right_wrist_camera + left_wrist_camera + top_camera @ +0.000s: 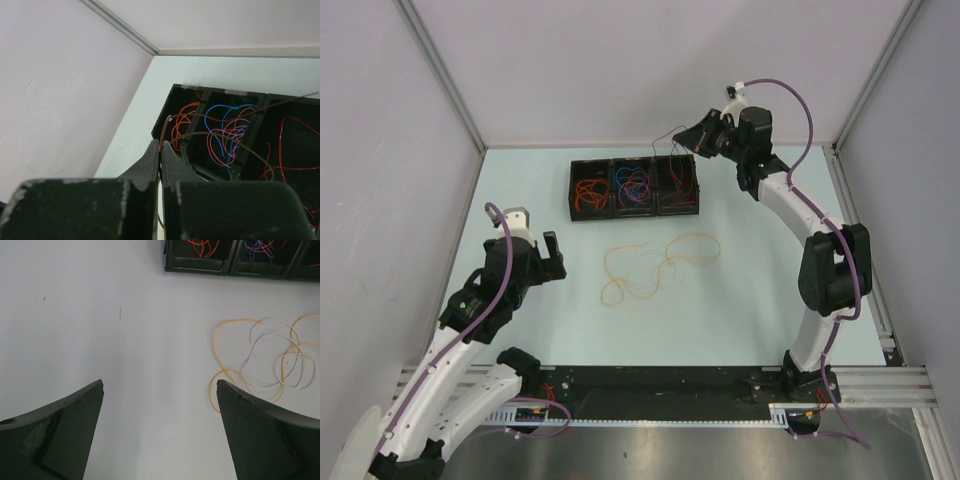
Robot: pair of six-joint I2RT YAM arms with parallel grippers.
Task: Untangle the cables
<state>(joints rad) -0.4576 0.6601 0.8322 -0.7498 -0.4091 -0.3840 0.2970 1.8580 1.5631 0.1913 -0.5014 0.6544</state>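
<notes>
Jaws of the right gripper (161, 150) clench a thin brown cable (163, 131); the left gripper's (160, 385) stand spread, holding nothing.
From the pinch it runs toward 7 o'clock over a black tray (573, 190) (coloured cables (634, 185) curled in its three bins). At the tray's 6 o'clock a yellow cable (213, 340) and a white cable (272, 319) lie looped on the table (100, 315).

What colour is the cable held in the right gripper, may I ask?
The cable is dark brown; the right wrist view shows it best.
</notes>
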